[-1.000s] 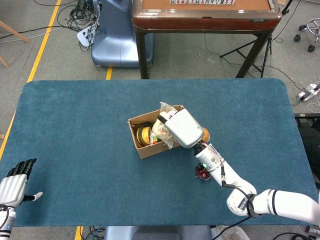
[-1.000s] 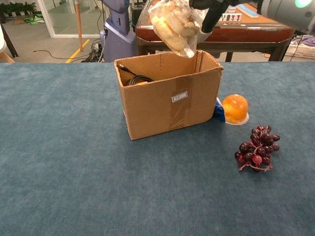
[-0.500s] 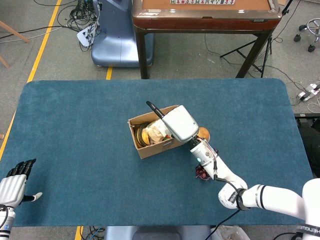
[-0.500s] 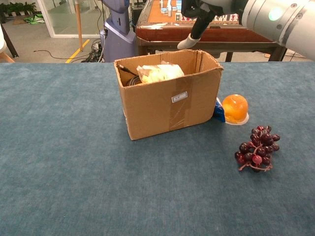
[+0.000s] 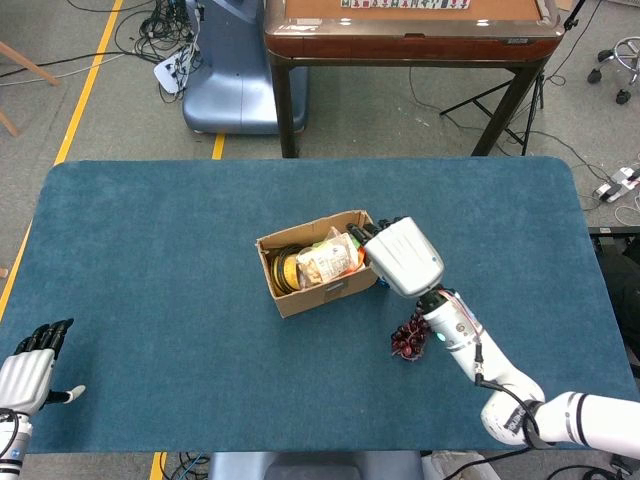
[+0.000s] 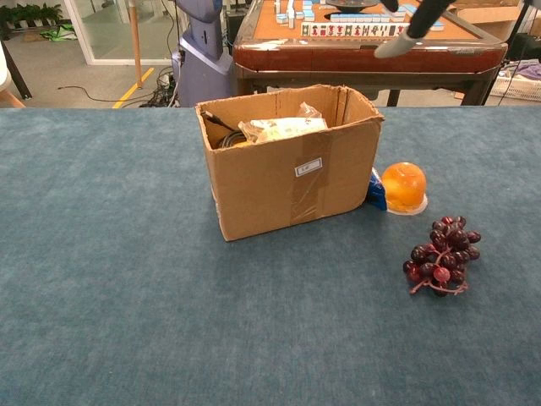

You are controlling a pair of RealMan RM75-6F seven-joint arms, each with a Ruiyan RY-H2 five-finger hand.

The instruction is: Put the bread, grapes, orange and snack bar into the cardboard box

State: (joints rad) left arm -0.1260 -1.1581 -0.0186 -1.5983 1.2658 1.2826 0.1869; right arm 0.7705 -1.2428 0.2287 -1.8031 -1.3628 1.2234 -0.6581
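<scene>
The cardboard box (image 5: 300,292) (image 6: 287,182) stands open at the table's middle. The bagged bread (image 5: 328,261) (image 6: 281,128) lies inside it, on top. My right hand (image 5: 404,256) hovers empty just right of the box with its fingers apart; in the chest view only a fingertip (image 6: 395,46) shows at the top. The orange (image 6: 403,185) sits right of the box, hidden under the hand in the head view. A blue snack bar (image 6: 376,189) peeks out between box and orange. The dark grapes (image 5: 408,337) (image 6: 441,255) lie nearer me. My left hand (image 5: 28,370) rests open at the near left corner.
A coiled yellow-black item (image 5: 287,270) also lies in the box. Behind the blue table (image 5: 150,250) stand a brown mahjong table (image 5: 410,35) and a blue machine base (image 5: 235,70).
My right hand let the bread go into the box, then drew back to the right and up, empty. The left hand stayed still.
</scene>
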